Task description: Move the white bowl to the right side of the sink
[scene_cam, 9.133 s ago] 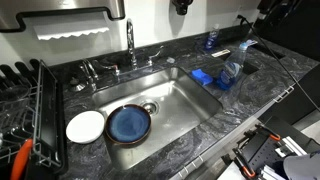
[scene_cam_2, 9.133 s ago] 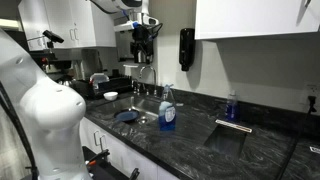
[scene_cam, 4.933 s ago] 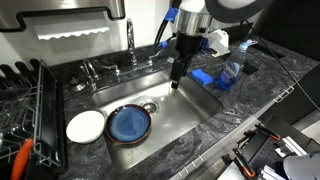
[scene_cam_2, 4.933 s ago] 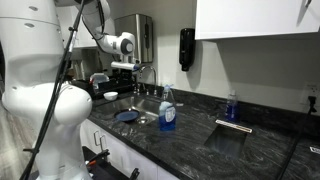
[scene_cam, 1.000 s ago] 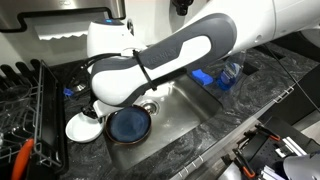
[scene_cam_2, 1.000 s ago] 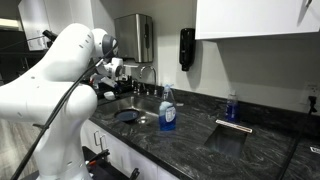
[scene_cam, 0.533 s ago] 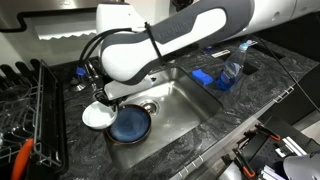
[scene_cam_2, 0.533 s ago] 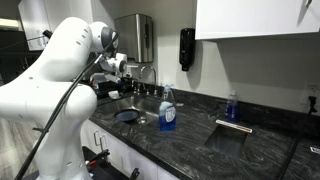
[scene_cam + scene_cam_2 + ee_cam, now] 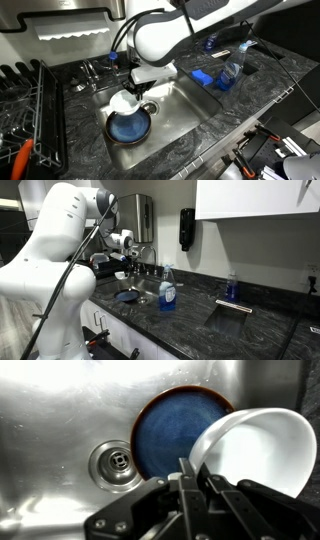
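The white bowl (image 9: 121, 101) hangs tilted over the sink (image 9: 188, 102), above the far left edge of the round blue plate (image 9: 130, 126). My gripper (image 9: 134, 88) is shut on the bowl's rim. In the wrist view the two fingers (image 9: 186, 472) pinch the near rim of the white bowl (image 9: 255, 450), with the blue plate (image 9: 172, 428) and the drain (image 9: 115, 463) on the sink floor (image 9: 50, 420) below. In an exterior view the gripper (image 9: 126, 268) is low over the basin, and the bowl is plain to see there.
A black dish rack (image 9: 28, 105) stands on the counter left of the sink. The chrome faucet (image 9: 130, 44) rises behind the basin. A blue cloth (image 9: 206, 78) and a soap bottle (image 9: 232, 70) sit at the sink's right rim. The arm spans the back of the sink.
The gripper has carried the white bowl off the counter left of the sink and rightward, so that it now hangs over the basin above the blue plate.
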Action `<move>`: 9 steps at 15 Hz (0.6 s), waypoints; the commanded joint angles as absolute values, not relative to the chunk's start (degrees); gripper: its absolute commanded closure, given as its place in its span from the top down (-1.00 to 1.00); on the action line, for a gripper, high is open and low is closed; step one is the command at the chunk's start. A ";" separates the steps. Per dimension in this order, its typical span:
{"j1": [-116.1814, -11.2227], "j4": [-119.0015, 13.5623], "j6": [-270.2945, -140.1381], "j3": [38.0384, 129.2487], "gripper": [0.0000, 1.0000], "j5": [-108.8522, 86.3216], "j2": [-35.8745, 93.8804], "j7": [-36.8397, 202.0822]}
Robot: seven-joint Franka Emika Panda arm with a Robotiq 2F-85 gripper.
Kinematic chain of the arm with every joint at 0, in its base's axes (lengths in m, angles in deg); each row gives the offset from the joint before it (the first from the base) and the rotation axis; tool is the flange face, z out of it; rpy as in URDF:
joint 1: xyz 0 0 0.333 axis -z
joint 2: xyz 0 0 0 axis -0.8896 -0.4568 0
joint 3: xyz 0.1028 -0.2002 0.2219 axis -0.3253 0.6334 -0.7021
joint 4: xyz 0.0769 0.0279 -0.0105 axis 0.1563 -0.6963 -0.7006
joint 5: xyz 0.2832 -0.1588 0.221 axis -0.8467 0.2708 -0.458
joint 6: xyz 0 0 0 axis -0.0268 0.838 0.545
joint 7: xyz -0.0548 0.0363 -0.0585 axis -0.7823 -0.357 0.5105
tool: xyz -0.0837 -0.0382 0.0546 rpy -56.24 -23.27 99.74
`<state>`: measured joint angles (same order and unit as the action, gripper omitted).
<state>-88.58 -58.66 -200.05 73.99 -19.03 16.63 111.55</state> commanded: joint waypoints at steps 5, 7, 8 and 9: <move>-80.97 -77.68 -202.35 74.05 -0.96 -18.98 32.31 107.14; -78.32 -82.58 -202.84 74.64 -0.96 -19.25 36.36 105.04; -77.00 -84.81 -203.08 74.93 -0.96 -19.35 38.19 103.95; -75.70 -86.78 -203.38 75.26 -0.96 -19.36 39.83 102.84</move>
